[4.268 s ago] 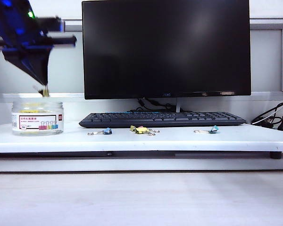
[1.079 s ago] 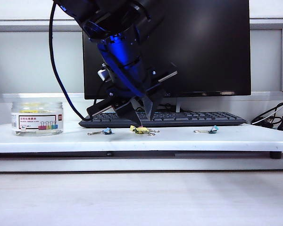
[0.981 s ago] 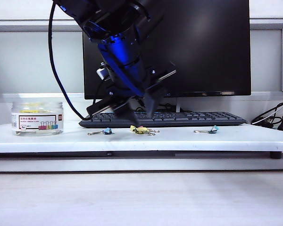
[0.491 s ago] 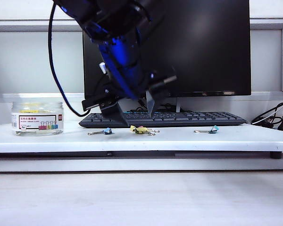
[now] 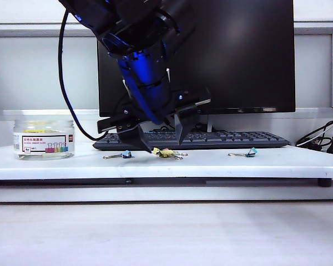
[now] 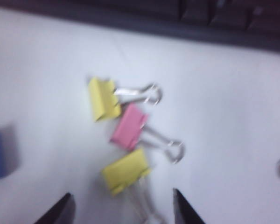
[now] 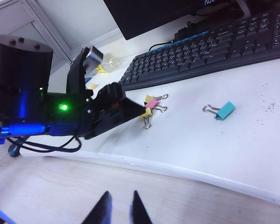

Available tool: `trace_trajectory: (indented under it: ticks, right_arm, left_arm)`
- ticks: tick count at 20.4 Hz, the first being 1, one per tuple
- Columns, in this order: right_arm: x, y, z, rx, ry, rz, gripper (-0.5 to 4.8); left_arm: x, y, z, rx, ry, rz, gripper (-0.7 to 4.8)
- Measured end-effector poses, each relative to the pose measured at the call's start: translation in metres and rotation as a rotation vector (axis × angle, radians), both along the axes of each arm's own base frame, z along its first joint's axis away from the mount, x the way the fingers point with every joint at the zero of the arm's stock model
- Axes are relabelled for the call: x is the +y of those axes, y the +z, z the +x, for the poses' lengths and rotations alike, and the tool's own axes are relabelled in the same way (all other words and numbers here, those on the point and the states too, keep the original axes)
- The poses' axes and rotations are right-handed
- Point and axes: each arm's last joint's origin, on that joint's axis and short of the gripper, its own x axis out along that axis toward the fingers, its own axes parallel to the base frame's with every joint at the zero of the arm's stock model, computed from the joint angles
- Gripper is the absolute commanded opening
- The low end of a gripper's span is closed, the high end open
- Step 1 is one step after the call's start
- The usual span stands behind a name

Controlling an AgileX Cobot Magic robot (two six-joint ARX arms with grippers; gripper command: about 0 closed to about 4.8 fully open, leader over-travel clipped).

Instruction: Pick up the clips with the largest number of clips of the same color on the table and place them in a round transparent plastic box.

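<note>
Left gripper, jaws spread, hovered over light, stiff yellow clips, best pinched across the body; right gripper idled nearly closed, well apart.

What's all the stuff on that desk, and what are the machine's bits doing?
Yellow clips: two loose, by the pink one, before the keyboard; more yellow shows inside the jar.
Pink clip: one, between the two yellow.
Blue clip: one, left of the cluster.
Teal clip: one, right of the cluster.
Jar: one, clear, labelled, far left.
Keyboard: one, black, behind the clips.
Monitor: one, black, off.
Cables: dark, far right.
Desk: white.
Left claw: open, above the cluster.
Right claw: nearly closed, off the desk's front edge.
</note>
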Motion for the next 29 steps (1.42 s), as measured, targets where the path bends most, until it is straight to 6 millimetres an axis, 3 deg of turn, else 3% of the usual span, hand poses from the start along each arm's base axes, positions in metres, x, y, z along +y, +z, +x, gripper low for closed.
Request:
trace_trajectory:
  ticks: [5,12,18,22,29]
  right_arm:
    - [0.000,0.000,0.000,0.000,0.001,0.000,0.63]
    - [0.000,0.000,0.000,0.002,0.001,0.003,0.63]
    - [0.000,0.000,0.000,0.002,0.000,0.003,0.63]
    - [0.000,0.000,0.000,0.002,0.000,0.003,0.63]
    - [0.000,0.000,0.000,0.002,-0.004,0.003,0.63]
  left_arm:
    - [-0.004,-0.011,0.005,-0.010,0.040,-0.012,2.82]
    - [-0.011,-0.002,0.013,-0.044,0.102,0.018,2.45]
    - [-0.011,-0.011,0.013,-0.017,0.106,0.049,2.46]
    - [-0.011,-0.013,0.014,-0.019,0.111,0.054,2.84]
    - [-0.014,-0.012,0.016,-0.029,0.096,0.017,3.01]
